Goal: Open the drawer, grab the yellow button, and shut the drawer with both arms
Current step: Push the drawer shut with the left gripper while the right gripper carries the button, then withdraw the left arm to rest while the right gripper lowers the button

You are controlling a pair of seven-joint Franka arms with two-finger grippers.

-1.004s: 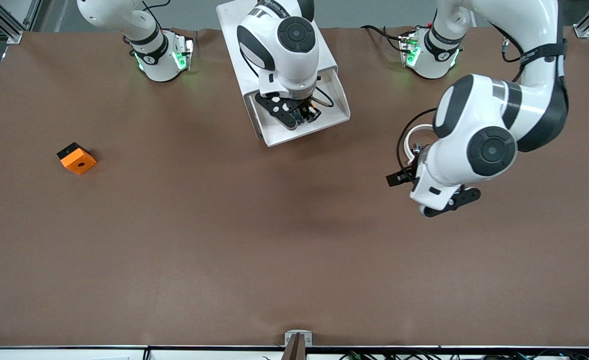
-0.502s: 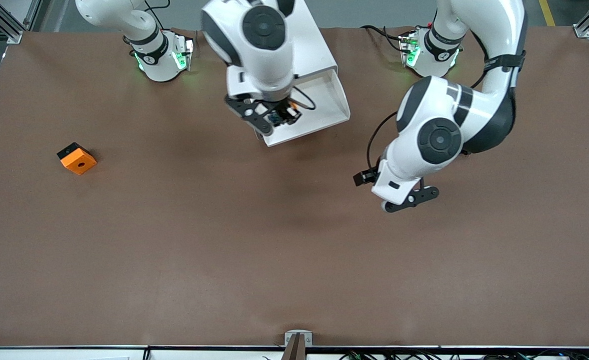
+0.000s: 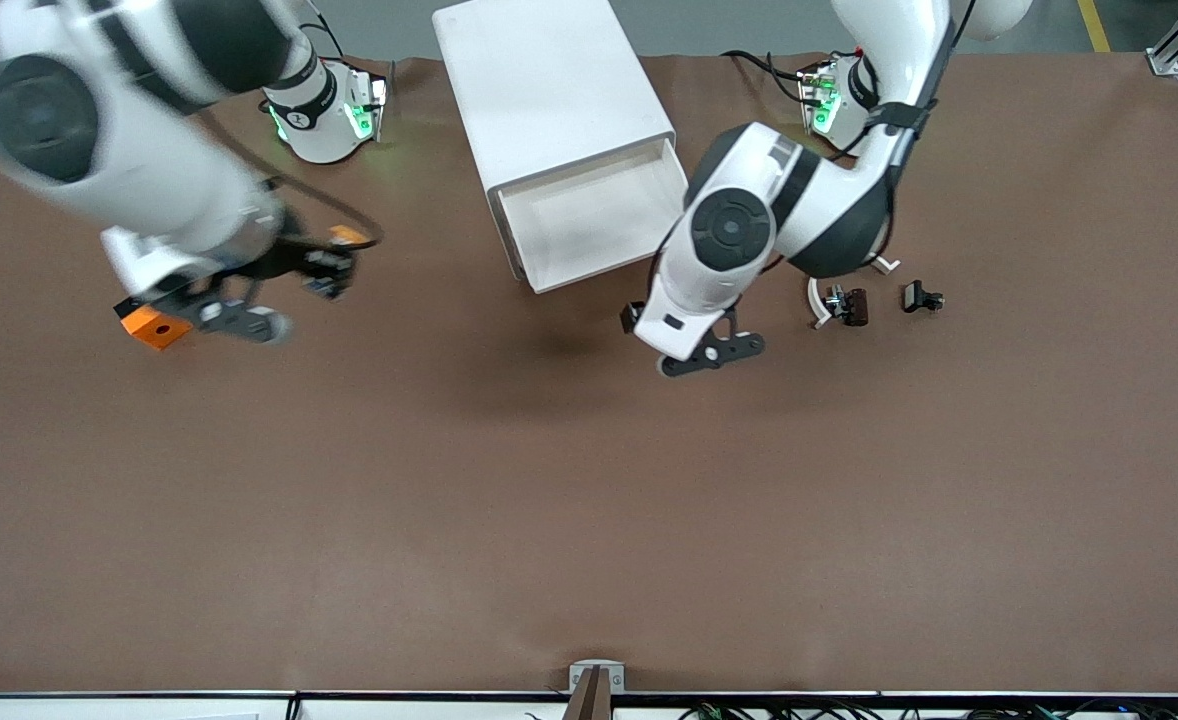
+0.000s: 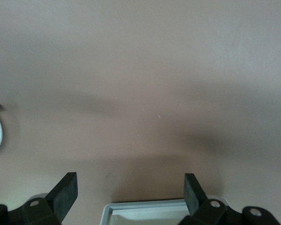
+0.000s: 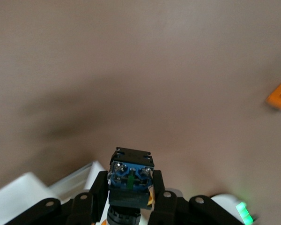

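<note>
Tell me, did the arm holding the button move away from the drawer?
Yes. The right gripper, shut on the button, has left the open drawer and swung toward the right arm's end of the table, now close to the orange block.

Left pincer (image 3: 706,352) hangs low with fingers spread wide; right pincer (image 3: 321,270) is clamped tight.

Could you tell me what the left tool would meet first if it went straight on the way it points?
Probably only the bare table: the left tool, open, has nothing between its fingers, though depth is unclear.

Btn (image 5: 130,177) in right hand (image 5: 129,190), prob.
</note>
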